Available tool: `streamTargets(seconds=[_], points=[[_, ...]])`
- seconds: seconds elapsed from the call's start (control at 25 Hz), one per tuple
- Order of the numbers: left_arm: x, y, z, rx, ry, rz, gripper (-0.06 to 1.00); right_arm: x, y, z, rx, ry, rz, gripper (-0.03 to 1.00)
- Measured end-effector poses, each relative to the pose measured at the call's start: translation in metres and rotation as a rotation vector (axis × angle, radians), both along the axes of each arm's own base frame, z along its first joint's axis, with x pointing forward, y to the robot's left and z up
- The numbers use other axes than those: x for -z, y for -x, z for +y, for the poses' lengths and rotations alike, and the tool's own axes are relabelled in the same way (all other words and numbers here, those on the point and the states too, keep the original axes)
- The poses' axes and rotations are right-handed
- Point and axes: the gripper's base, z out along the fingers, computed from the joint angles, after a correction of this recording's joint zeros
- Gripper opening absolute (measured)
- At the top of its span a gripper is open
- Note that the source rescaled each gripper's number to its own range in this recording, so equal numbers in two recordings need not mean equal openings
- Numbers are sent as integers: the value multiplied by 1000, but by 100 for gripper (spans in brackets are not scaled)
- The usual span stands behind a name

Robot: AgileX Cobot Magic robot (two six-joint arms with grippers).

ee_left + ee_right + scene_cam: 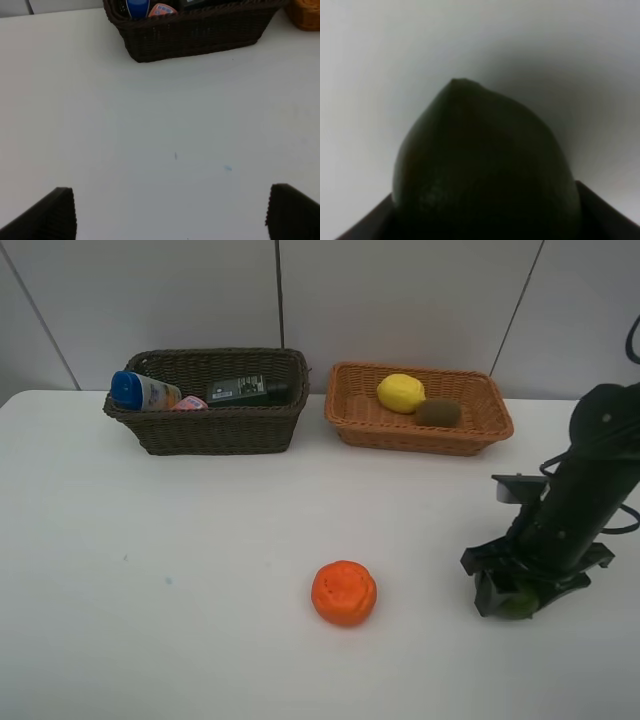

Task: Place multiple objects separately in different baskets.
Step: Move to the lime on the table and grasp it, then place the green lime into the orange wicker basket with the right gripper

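While the left gripper (170,212) hangs over bare table (150,570) with its fingers (55,215) wide apart, the dark brown basket (210,425) at back left holds the white bottle with blue cap (143,391), pink tube (188,403) and black case (240,390). Light tan basket (420,430) beside it: lemon (400,392), kiwi (438,412). Orange (344,592) sits alone, front center. Right gripper (515,595), low at the table, is clamped on the dark green fruit (480,170).

Orange (344,592) lies before both baskets (207,400), left of gripper (517,596).
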Motion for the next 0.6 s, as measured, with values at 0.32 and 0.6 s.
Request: streamTargets(seconds=[0.32, 0.6], points=[[0, 0, 0, 0, 0, 0, 98, -92, -77, 12, -18, 6, -315, 24], [0, 0, 0, 0, 0, 0, 98, -98, -184, 27, -39, 80, -491, 24]])
